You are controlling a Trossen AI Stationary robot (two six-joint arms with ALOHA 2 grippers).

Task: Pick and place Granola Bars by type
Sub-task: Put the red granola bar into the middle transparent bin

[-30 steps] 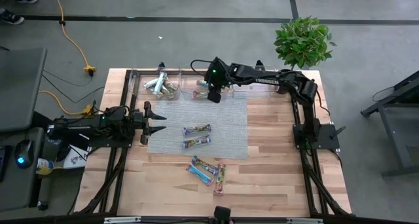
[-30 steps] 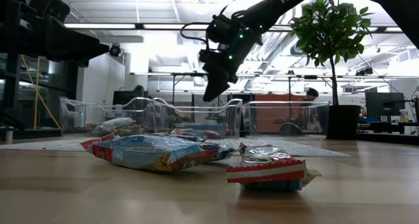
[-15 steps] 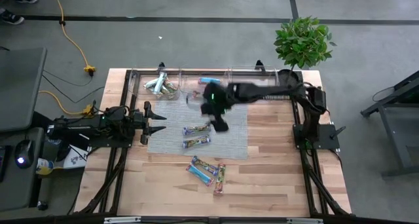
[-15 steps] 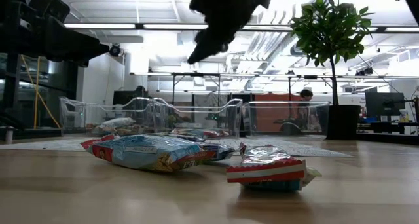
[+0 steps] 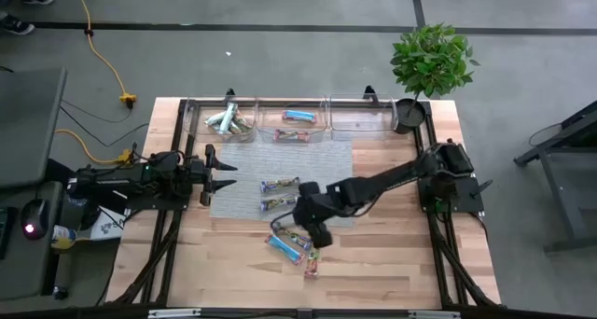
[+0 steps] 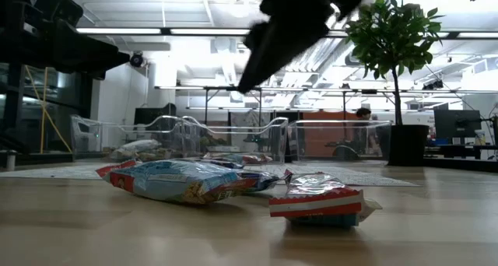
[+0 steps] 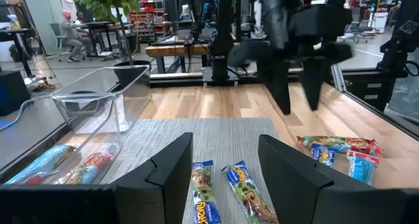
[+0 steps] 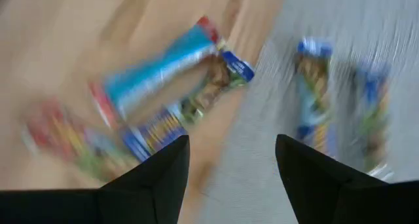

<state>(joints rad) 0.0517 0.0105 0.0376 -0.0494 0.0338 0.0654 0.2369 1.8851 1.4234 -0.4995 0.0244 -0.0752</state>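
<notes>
The right gripper (image 5: 317, 233) is hovering with jaws apart and empty over the granola bars (image 5: 297, 244) lying on the bare wood just off the grey mat (image 5: 331, 170). The left gripper (image 5: 222, 169) is waiting open and empty at the mat's left edge. The bars are likely light, slick and crinkly, best pinched across the narrow middle.

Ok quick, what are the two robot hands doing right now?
Left gripper: open, empty, waiting at the mat's edge.
Right gripper: open, empty, above the loose granola bars.

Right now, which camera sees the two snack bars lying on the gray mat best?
The left wrist view: both bars on the mat fill its foreground, sharp. The high view shows them tiny; the right wrist view shows them smeared; the low view barely shows them.
</notes>
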